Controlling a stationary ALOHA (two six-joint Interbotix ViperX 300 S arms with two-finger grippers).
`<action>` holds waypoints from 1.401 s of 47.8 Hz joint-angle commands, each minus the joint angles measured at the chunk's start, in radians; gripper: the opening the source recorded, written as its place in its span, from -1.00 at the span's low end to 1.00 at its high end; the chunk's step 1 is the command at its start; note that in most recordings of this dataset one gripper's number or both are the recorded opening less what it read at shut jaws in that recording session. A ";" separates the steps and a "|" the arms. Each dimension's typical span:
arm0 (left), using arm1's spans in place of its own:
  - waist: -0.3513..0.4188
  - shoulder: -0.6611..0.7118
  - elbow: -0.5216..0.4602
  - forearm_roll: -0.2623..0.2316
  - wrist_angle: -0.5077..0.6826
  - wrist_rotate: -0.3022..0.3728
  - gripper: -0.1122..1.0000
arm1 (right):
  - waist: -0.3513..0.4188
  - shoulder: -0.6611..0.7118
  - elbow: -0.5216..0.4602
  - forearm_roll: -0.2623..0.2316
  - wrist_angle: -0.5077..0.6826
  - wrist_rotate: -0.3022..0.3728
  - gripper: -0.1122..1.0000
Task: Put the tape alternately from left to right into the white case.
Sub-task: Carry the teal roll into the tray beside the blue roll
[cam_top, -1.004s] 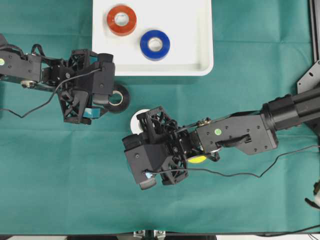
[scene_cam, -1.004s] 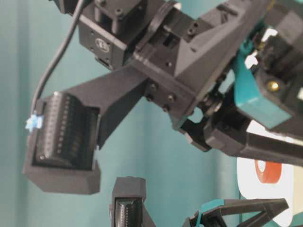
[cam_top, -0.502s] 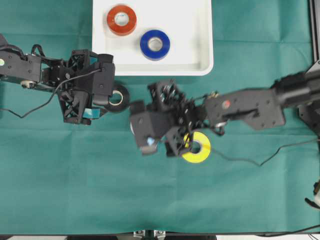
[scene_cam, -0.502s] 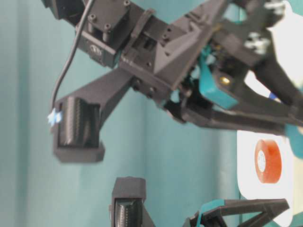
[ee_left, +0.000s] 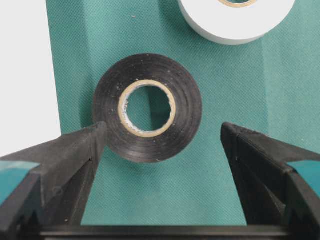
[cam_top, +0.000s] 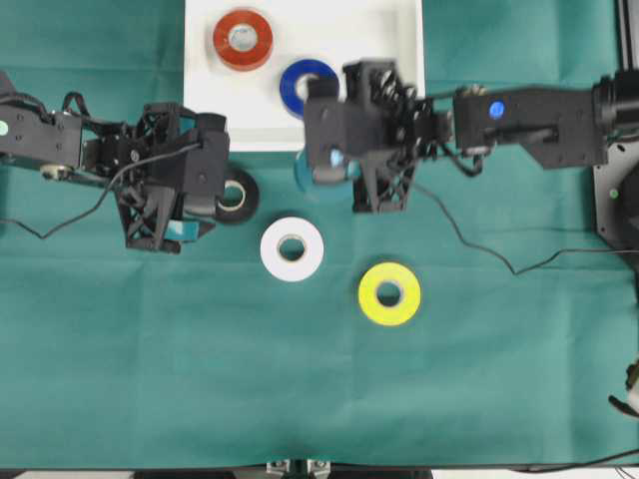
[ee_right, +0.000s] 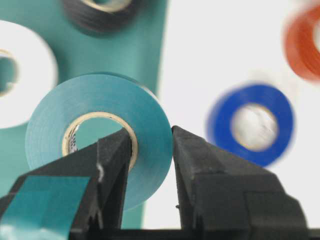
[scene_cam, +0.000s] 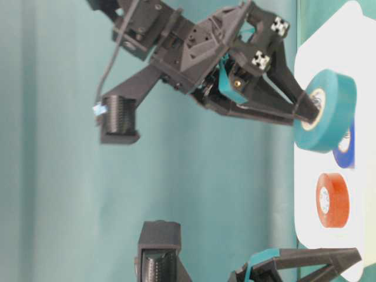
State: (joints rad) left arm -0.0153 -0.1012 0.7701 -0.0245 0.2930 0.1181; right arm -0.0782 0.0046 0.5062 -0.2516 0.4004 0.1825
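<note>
On the left, the left tool hangs low over the black roll, its jaws spread wide to either side of it and not touching; it has not stirred in the last second. The black roll lies flat on the green worktop, just outside the white case. Next along, the white roll and the yellow roll lie apart on the cloth, both now uncovered.

The change is on the right. A second ago the right tool was down among those rolls; now it has swung up to the case's near edge, clamped on the wall of the teal roll, one finger through the core. From the side the roll seems to hang clear above the rim, though depth is hard to judge. The red-orange roll and blue roll already lie inside, so teal looks to be the third in, with black next for the left.
</note>
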 commanded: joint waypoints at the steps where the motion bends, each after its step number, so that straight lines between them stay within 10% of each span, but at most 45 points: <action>1: -0.009 -0.021 -0.009 -0.002 -0.006 -0.002 0.58 | -0.046 -0.044 0.009 -0.002 -0.044 0.003 -0.29; 28: -0.011 -0.021 -0.008 -0.002 -0.023 -0.002 0.58 | -0.275 -0.067 0.143 -0.002 -0.245 0.003 -0.29; 67: -0.015 -0.017 -0.012 -0.003 -0.031 -0.002 0.58 | -0.302 0.012 0.183 -0.002 -0.216 0.005 -0.29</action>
State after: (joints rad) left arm -0.0261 -0.1012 0.7701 -0.0261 0.2684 0.1181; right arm -0.3804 0.0291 0.6980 -0.2500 0.1795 0.1871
